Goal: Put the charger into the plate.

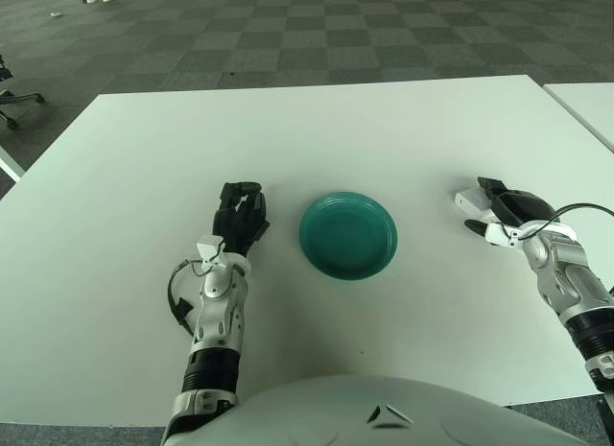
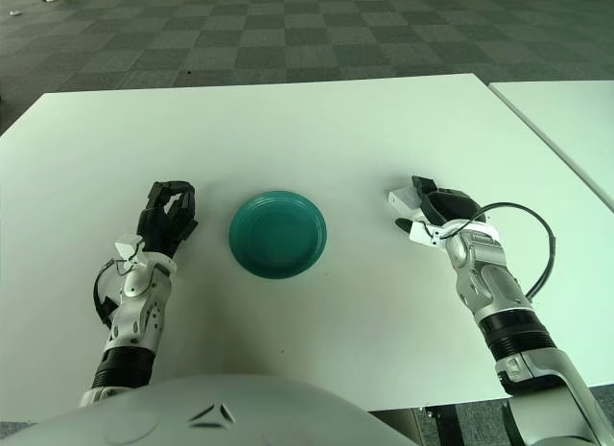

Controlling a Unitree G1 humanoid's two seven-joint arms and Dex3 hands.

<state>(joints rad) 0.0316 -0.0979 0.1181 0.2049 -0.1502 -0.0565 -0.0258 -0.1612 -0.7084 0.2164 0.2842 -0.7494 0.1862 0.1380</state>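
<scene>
A teal plate (image 1: 348,234) sits at the middle of the white table (image 1: 317,129) and holds nothing. The white charger (image 1: 472,199) lies on the table to the right of the plate. My right hand (image 1: 504,211) is right at the charger: its dark fingers reach over the charger's right end and the thumb (image 1: 474,225) points left just in front of it, with a gap between thumb and charger. My left hand (image 1: 240,218) shows to the left of the plate with its fingers curled and holds nothing.
A black cable (image 2: 537,245) loops off my right wrist. A second white table (image 1: 585,105) stands at the far right, with a narrow gap between the two. Checkered carpet lies beyond the table's far edge.
</scene>
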